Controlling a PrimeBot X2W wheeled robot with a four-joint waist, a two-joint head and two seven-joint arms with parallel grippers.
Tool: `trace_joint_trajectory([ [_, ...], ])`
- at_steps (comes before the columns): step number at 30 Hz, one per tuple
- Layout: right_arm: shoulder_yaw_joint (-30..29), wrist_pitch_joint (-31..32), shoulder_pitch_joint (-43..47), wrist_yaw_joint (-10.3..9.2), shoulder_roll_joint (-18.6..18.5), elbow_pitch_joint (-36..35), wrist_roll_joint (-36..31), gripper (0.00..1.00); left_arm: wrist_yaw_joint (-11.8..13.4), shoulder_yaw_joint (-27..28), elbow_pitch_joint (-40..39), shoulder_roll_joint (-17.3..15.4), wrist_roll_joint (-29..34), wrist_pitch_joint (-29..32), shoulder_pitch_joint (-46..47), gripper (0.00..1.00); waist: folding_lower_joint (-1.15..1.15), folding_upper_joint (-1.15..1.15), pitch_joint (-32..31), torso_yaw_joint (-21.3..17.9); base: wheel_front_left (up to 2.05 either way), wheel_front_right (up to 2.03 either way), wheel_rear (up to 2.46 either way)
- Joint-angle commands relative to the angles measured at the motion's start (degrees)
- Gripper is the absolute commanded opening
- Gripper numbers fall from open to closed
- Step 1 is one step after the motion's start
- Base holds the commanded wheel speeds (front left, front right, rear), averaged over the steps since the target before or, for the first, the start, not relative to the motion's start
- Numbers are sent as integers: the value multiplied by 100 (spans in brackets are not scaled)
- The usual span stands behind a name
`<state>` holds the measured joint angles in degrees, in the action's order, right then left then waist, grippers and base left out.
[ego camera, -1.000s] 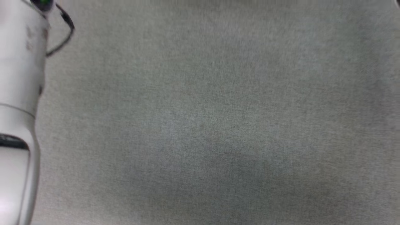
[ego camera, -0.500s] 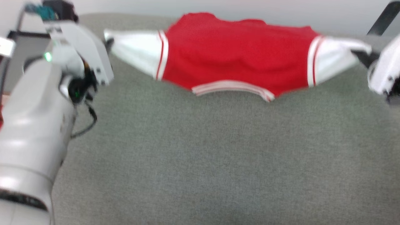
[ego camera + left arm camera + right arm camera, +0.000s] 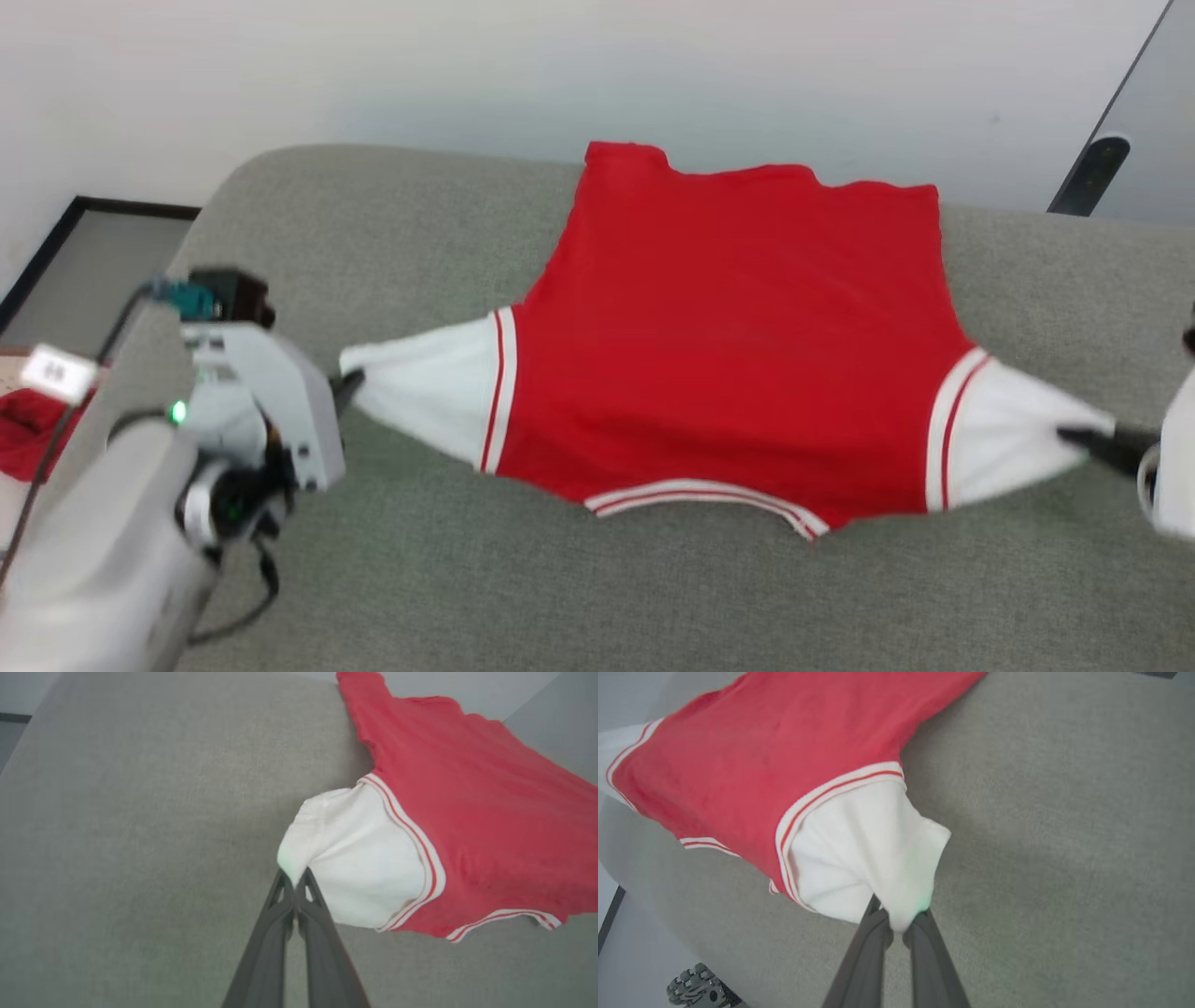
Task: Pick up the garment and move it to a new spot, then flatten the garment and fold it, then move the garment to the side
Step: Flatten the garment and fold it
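Note:
The garment [image 3: 738,345], a red T-shirt with white sleeve ends, is stretched out over the grey cushioned surface [image 3: 597,597], collar toward me and hem at the far edge. My left gripper [image 3: 347,385] is shut on the tip of the left white sleeve [image 3: 425,401]. In the left wrist view the dark fingers [image 3: 280,900] pinch that sleeve [image 3: 355,858]. At the right edge, my right gripper [image 3: 1088,439] is shut on the other white sleeve [image 3: 1004,429]; the right wrist view shows its fingers [image 3: 878,924] clamped on bunched white cloth [image 3: 868,858].
A pale wall [image 3: 467,75] rises behind the cushion's far edge. A dark-framed panel [image 3: 84,261] lies at the left, with a bit of red cloth [image 3: 28,434] below it. A dark slanted bar [image 3: 1092,173] stands at the upper right.
The head camera has tilted up, from bare grey cushion to the whole shirt. In the last half second more of the shirt's body came into view, and it sits lower in the picture.

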<state>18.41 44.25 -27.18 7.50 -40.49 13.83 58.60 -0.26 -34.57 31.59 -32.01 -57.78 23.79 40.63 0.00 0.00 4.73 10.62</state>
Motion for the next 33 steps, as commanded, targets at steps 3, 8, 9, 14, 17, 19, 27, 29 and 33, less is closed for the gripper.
trace_joint_trajectory([
  [3,-284,329,696,-2,-104,-547,66,0,504,94,-1020,-344,-148,156,-749,0,0,0,-5,0,0,0,0],
  [8,-748,882,1706,-2,-224,-1354,158,0,1359,245,-2622,-892,-388,402,-1911,0,0,0,37,-12,0,0,0],
  [9,-874,982,1890,-2,-224,-1469,177,0,1518,282,-2912,-987,-453,441,-2139,0,0,0,46,-13,0,0,0],
  [14,-1513,1446,2694,-2,-214,-1986,78,0,2267,440,-4185,-1324,-716,519,-3145,0,0,0,111,-1,0,0,0],
  [17,-1881,1776,3066,-2,-87,-2220,0,0,2603,553,-4700,-1436,-848,491,-3587,0,0,0,156,-1,0,0,0],
  [19,-2134,2006,3235,-2,9,-2382,-69,0,2771,649,-4979,-1520,-866,434,-3787,0,0,0,200,-6,0,0,0],
  [27,-2657,2313,3125,-2,469,-2820,-932,0,2884,882,-5261,-1698,-688,102,-3948,0,0,0,371,-46,0,0,0],
  [29,-2566,2261,3007,-2,632,-2807,-1147,0,2787,856,-5148,-1604,-657,43,-3827,0,0,0,411,-69,0,0,0],
  [33,-2342,2199,2772,-2,760,-2716,-1472,0,2567,696,-4815,-1445,-511,-40,-3600,0,0,0,489,-106,0,0,0],
])
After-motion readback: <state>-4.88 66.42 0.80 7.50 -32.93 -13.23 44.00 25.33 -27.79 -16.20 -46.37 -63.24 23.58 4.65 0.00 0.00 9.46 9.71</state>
